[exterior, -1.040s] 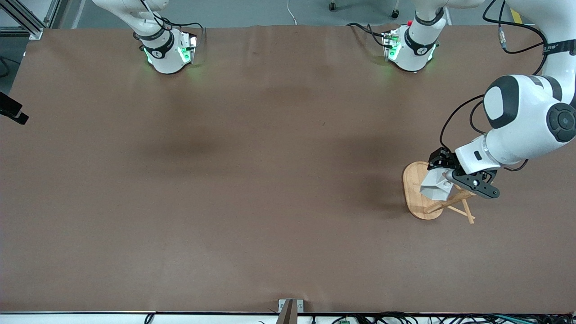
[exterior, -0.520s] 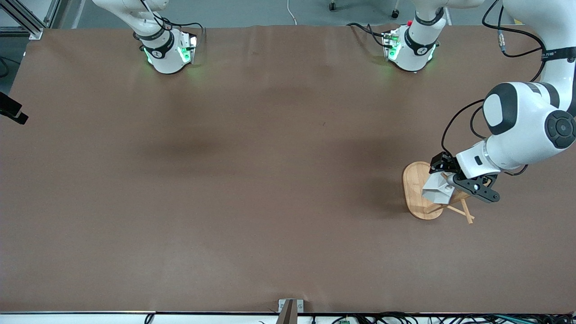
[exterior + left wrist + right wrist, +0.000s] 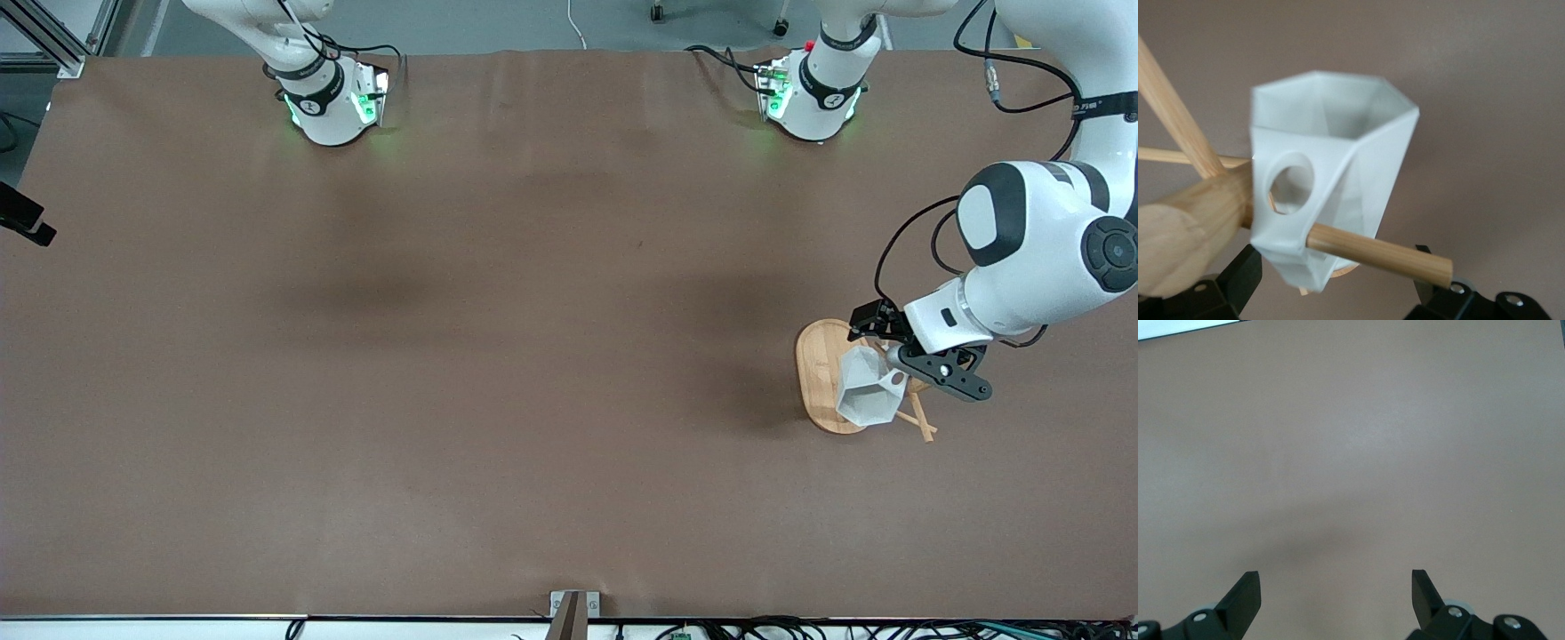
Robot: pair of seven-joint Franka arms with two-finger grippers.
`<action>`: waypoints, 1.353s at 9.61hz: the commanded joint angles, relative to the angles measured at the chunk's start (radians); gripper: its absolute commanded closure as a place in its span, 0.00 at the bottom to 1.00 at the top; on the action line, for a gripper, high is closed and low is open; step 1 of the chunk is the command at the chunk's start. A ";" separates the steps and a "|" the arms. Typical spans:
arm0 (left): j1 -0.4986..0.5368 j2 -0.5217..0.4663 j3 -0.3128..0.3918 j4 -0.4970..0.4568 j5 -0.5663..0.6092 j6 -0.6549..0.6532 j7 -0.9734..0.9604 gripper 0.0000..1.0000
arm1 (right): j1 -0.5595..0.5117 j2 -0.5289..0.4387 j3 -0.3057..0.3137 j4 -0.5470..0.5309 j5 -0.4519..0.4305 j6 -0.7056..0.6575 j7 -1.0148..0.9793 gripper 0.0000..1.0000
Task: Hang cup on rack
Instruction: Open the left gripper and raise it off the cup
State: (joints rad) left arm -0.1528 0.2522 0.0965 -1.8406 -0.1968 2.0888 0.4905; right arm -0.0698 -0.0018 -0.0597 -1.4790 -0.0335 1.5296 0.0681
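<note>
The white faceted cup (image 3: pixel 862 397) hangs tilted on the bamboo rack (image 3: pixel 813 378), near the left arm's end of the table. In the left wrist view a peg (image 3: pixel 1385 252) runs through the blocky handle of the cup (image 3: pixel 1338 153), beside the rack's post (image 3: pixel 1185 240). My left gripper (image 3: pixel 903 350) is open around the peg, just above the cup, with both fingers apart from the cup. In its own view the left gripper (image 3: pixel 1336 270) shows one finger on each side of the handle. My right gripper (image 3: pixel 1336 583) waits open over bare table, holding nothing.
The rack's oval base (image 3: pixel 807 356) lies on the brown table (image 3: pixel 498 356). Thin pegs (image 3: pixel 923 418) stick out toward the front camera. The two arm bases (image 3: pixel 327 100) (image 3: pixel 811 89) stand along the back edge.
The left gripper opened and let go of the cup. The cup swung down on the peg and now hangs lower, its mouth turned more toward the front camera. The right arm stayed still.
</note>
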 commanded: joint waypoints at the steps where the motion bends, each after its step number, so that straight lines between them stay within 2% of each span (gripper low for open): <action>1: -0.005 -0.034 0.000 0.015 -0.012 -0.039 -0.051 0.00 | -0.004 0.000 0.000 0.009 0.000 -0.003 -0.008 0.00; 3: -0.013 -0.105 -0.001 0.039 -0.007 -0.151 -0.249 0.00 | -0.005 0.000 -0.002 0.009 0.000 -0.005 -0.008 0.00; 4: -0.005 -0.122 -0.029 0.082 -0.004 -0.227 -0.344 0.00 | -0.005 0.000 -0.002 0.009 0.000 -0.008 -0.008 0.00; 5: 0.021 -0.129 -0.071 0.130 0.026 -0.289 -0.387 0.00 | -0.004 0.000 -0.002 0.009 0.000 -0.008 -0.008 0.00; 7: 0.114 -0.154 -0.226 0.220 0.176 -0.383 -0.457 0.00 | -0.005 0.000 -0.002 0.009 0.000 -0.008 -0.007 0.00; 8: 0.119 -0.168 -0.237 0.240 0.253 -0.383 -0.426 0.00 | -0.004 0.000 -0.002 0.009 0.000 -0.008 -0.007 0.00; 9: 0.133 -0.179 -0.235 0.256 0.263 -0.383 -0.391 0.00 | -0.004 0.000 -0.002 0.008 0.001 -0.008 -0.008 0.00; 11: 0.160 -0.214 -0.233 0.265 0.185 -0.409 -0.404 0.00 | -0.002 0.000 -0.002 0.008 0.001 -0.002 -0.010 0.00; 13: 0.157 -0.249 -0.230 0.293 0.178 -0.557 -0.507 0.00 | -0.004 0.000 -0.002 0.008 0.009 -0.008 -0.005 0.00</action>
State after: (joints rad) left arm 0.0049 0.0229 -0.1280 -1.5376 -0.0031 1.6094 0.0408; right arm -0.0705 -0.0018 -0.0623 -1.4783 -0.0316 1.5291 0.0681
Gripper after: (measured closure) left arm 0.000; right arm 0.000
